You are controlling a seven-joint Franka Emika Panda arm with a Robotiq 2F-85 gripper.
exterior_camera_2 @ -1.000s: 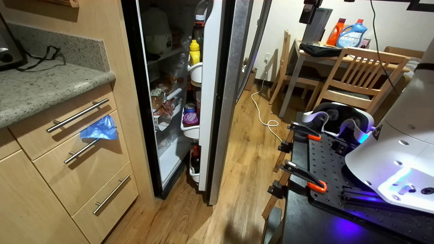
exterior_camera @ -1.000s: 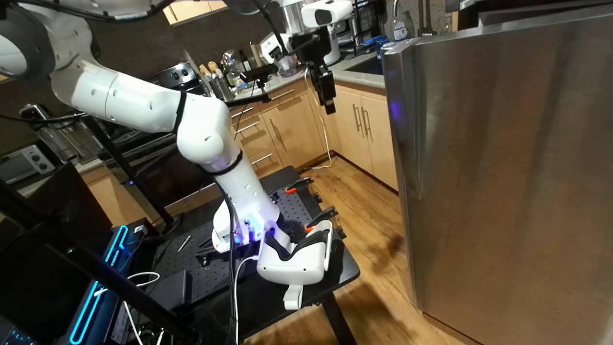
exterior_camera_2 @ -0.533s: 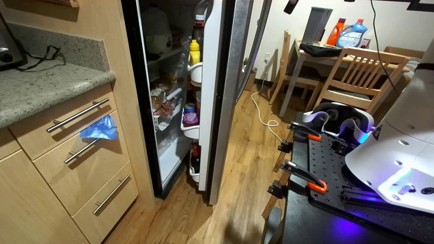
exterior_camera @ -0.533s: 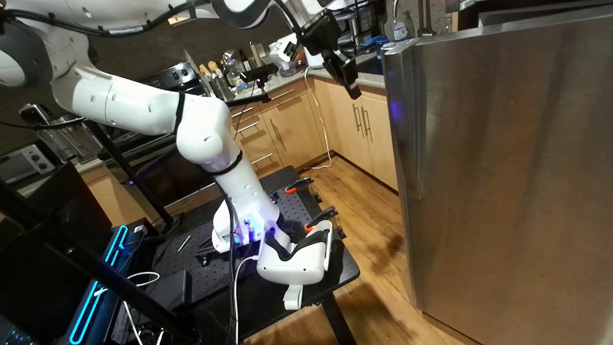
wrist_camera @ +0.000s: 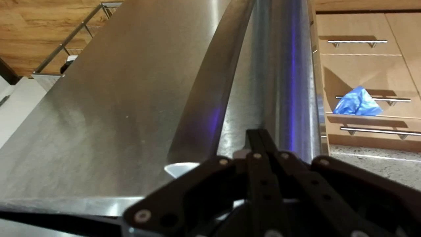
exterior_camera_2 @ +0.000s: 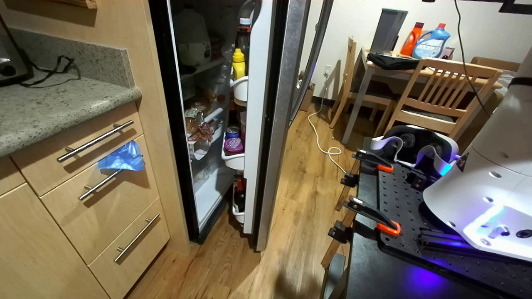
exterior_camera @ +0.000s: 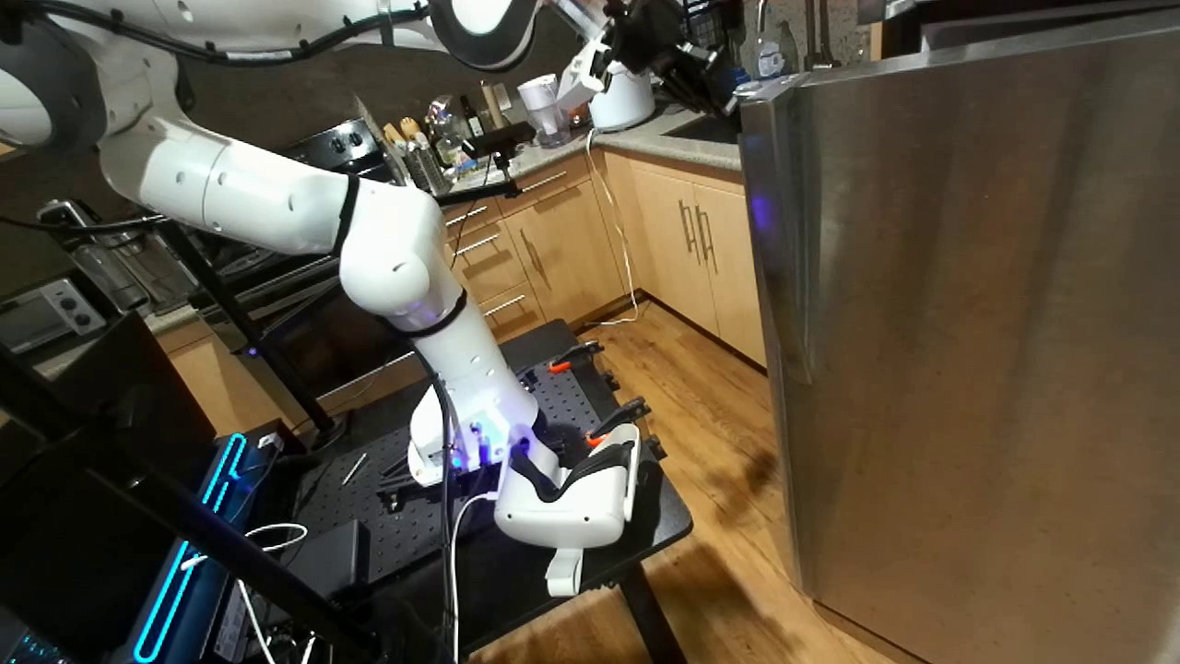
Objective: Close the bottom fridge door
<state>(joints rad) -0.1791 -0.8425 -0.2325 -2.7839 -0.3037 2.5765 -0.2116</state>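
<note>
The bottom fridge door (exterior_camera: 996, 323) is a tall brushed-steel panel. It stands ajar, its edge (exterior_camera_2: 279, 124) showing beside the lit shelves in an exterior view. My gripper (exterior_camera: 728, 106) is tilted toward the door's upper near corner, and from here I cannot tell whether it touches. In the wrist view the steel face (wrist_camera: 115, 115) fills the left and middle, with a long curved handle (wrist_camera: 207, 98) running up it. The gripper (wrist_camera: 258, 131) has its fingertips pressed together between that handle and the door's rounded edge (wrist_camera: 296, 98), holding nothing.
Wooden drawers (exterior_camera_2: 124, 195) with a blue plastic scrap (exterior_camera_2: 121, 158) flank the fridge. Door bins (exterior_camera_2: 235, 160) with bottles and jars line the inner side. A white headset (exterior_camera: 572, 498) and clamps (exterior_camera: 622, 417) sit on the robot's black table. Chairs (exterior_camera_2: 449, 87) stand beyond.
My gripper has swung right and tilted from pointing down to pointing at the door's top corner. It has left the exterior view that shows the fridge shelves. The door has not moved.
</note>
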